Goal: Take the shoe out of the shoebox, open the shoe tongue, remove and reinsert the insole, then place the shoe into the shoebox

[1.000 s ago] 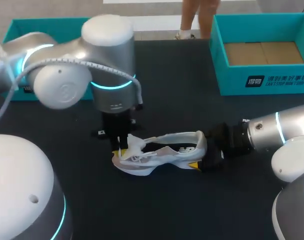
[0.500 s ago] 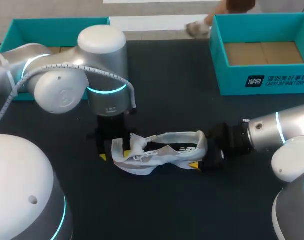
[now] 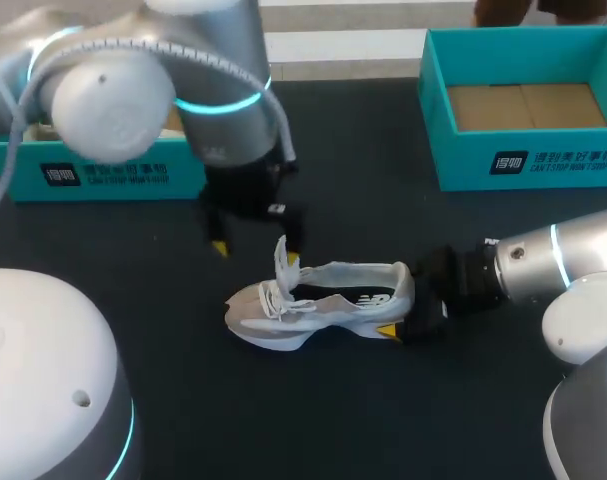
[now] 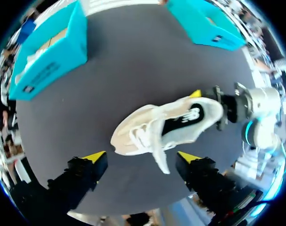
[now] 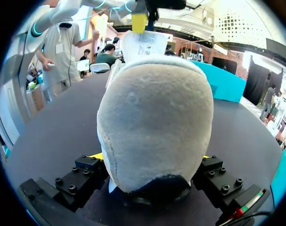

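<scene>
A white sneaker (image 3: 318, 305) stands on the black table, toe to the left. Its tongue (image 3: 281, 262) sticks up, pulled out of the opening. My left gripper (image 3: 256, 252) hangs open just above and behind the toe end, touching nothing. In the left wrist view the shoe (image 4: 166, 127) lies ahead of the open gripper (image 4: 141, 157), and the raised tongue points up between the fingers. My right gripper (image 3: 401, 312) is at the heel with a finger on each side. In the right wrist view the heel (image 5: 154, 117) fills the span of the gripper (image 5: 151, 157).
A teal shoebox (image 3: 523, 170) with a bare cardboard floor stands at the back right. A second teal box (image 3: 103, 175) sits at the back left, partly behind my left arm. Black tabletop lies bare in front of the shoe.
My left gripper opened, let go of the tongue, and rose back away from the shoe. The tongue now stands upright. The right arm and the shoe stayed put.
</scene>
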You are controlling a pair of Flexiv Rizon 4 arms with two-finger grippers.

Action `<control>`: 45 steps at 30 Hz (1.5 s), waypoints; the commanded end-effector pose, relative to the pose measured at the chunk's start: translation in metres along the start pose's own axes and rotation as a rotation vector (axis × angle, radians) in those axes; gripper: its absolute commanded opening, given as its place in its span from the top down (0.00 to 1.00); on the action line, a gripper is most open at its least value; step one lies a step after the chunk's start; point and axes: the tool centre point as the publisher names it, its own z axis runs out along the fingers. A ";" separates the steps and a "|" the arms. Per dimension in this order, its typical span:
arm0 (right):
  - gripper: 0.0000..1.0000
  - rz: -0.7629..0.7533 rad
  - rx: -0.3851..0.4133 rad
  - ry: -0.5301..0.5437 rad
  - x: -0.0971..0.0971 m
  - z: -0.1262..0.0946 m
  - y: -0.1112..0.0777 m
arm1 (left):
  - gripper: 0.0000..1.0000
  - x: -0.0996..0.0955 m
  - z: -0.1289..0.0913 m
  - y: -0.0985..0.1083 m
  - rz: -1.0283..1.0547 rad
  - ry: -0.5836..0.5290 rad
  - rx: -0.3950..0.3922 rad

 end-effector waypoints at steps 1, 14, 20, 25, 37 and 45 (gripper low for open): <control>1.00 0.000 0.003 0.001 -0.001 0.000 0.000 | 1.00 0.032 -0.038 -0.017 1.006 -0.064 0.106; 1.00 0.000 0.003 0.001 -0.001 0.000 0.000 | 1.00 0.110 -0.061 -0.034 1.580 0.011 0.240; 1.00 0.000 0.003 0.001 -0.001 0.000 0.000 | 1.00 0.110 -0.061 -0.034 1.580 0.011 0.240; 1.00 0.000 0.003 0.001 -0.001 0.000 0.000 | 1.00 0.110 -0.061 -0.034 1.580 0.011 0.240; 1.00 0.000 0.003 0.001 -0.001 0.000 0.000 | 1.00 0.113 -0.028 -0.040 1.602 0.004 0.148; 1.00 0.000 0.003 0.001 -0.001 0.000 0.000 | 1.00 0.109 0.022 -0.052 1.595 0.018 0.092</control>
